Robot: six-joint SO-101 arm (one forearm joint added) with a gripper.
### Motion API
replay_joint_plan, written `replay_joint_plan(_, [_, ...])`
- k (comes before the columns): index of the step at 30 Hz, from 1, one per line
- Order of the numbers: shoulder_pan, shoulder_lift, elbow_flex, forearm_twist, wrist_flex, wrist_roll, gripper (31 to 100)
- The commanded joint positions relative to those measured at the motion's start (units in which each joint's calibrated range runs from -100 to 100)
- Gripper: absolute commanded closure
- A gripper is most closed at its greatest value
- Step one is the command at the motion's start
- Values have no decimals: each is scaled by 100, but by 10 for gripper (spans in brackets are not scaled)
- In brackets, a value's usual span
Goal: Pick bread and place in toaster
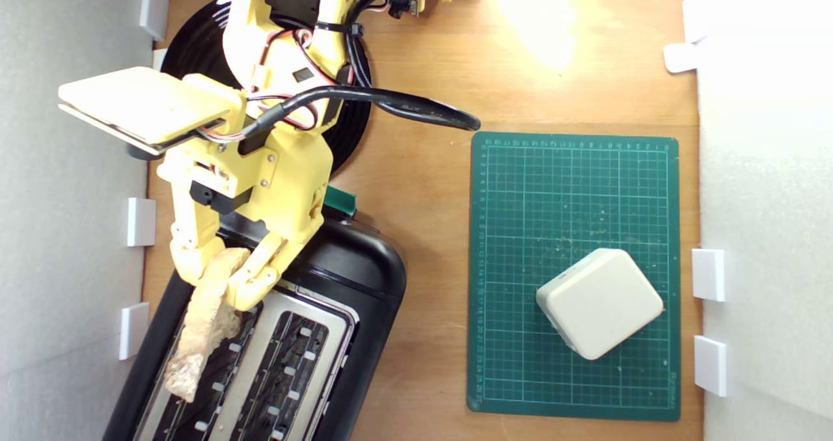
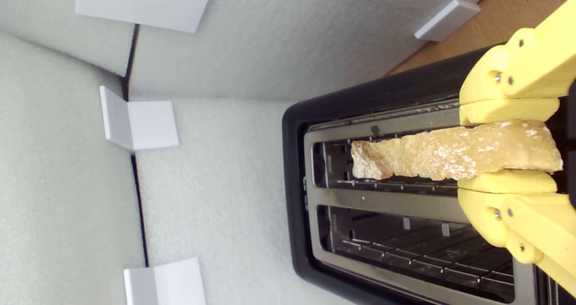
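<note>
I have the gripper (image 1: 224, 278) clamped on the bread (image 1: 203, 324), one yellow finger on each flat face, pinching the end of the slice nearest the arm. In the exterior view the bread stands on edge and its long axis runs down and slightly toward that view's left, away from the gripper, parallel to the toaster's (image 1: 351, 265) slots. It sits over the slot on the exterior view's left; the other slot is open and I can see its wire guides. In the wrist view the bread (image 2: 450, 156) lies lengthwise along that same slot, its free end pointing toward the toaster's (image 2: 297, 183) far end wall, with the fingers (image 2: 506, 111) pressed against it on both sides. I cannot tell how deep the slice sits in the slot or whether it touches the metal. The toaster's teal lever (image 1: 341, 200) shows at the end nearest the arm. A black plate (image 1: 195, 51) lies under the arm, and a cream block (image 1: 599, 301) rests on the green mat (image 1: 520, 187) at the exterior view's right, well apart from the toaster.
</note>
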Motion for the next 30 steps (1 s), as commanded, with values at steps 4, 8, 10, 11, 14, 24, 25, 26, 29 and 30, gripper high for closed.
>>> replay_joint_plan(4, [-40,86,-299,25,-222,-13,745])
replay_joint_plan(8, [-40,128,-299,-11,-222,-3,745])
replay_joint_plan(10, [-40,203,-308,-11,-231,-3,745])
replay_joint_plan(11, [-40,236,-308,-11,-231,-3,743])
replay_joint_plan(14, [-40,286,-308,-20,-231,-3,738])
replay_joint_plan(24, [-48,269,-299,-56,-231,23,662])
replay_joint_plan(25, [-48,245,-299,-38,-231,29,587])
replay_joint_plan(26, [-48,245,-299,-29,-231,29,571])
replay_joint_plan(29, [-137,220,-299,25,-222,34,544])
replay_joint_plan(30, [-145,211,-299,25,-222,34,544])
